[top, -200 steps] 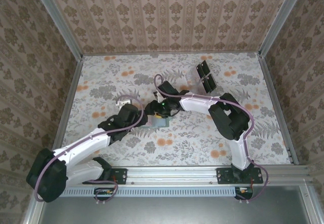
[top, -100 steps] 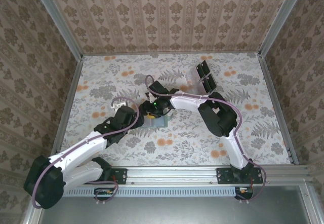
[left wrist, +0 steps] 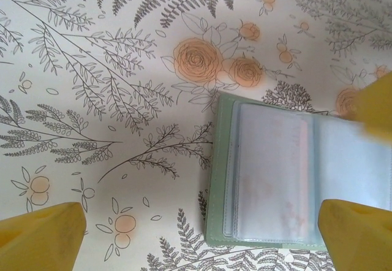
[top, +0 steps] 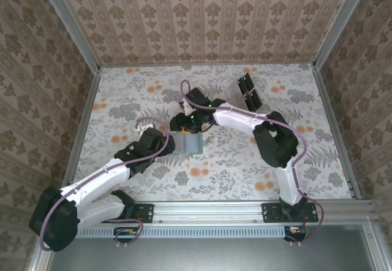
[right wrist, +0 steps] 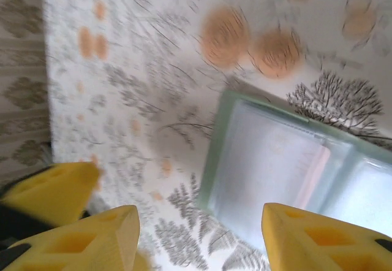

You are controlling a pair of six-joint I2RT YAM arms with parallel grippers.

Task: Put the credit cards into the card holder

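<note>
Green card holder (left wrist: 215, 179) open (card (left wrist: 269, 188) inside), left gripper (left wrist: 199, 237) spread, right gripper (right wrist: 199, 222) parted

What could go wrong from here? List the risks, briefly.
1. The left fingers and right fingers both hang open close over the card holder; they could collide.
2. The card holder lies open and loose on the table; a brush might slide it or close it.
3. The card tucked inside could be dragged out.

Left fingers (left wrist: 43, 237) spread wide, right fingers (right wrist: 324, 237) parted, both pointing down.
</note>
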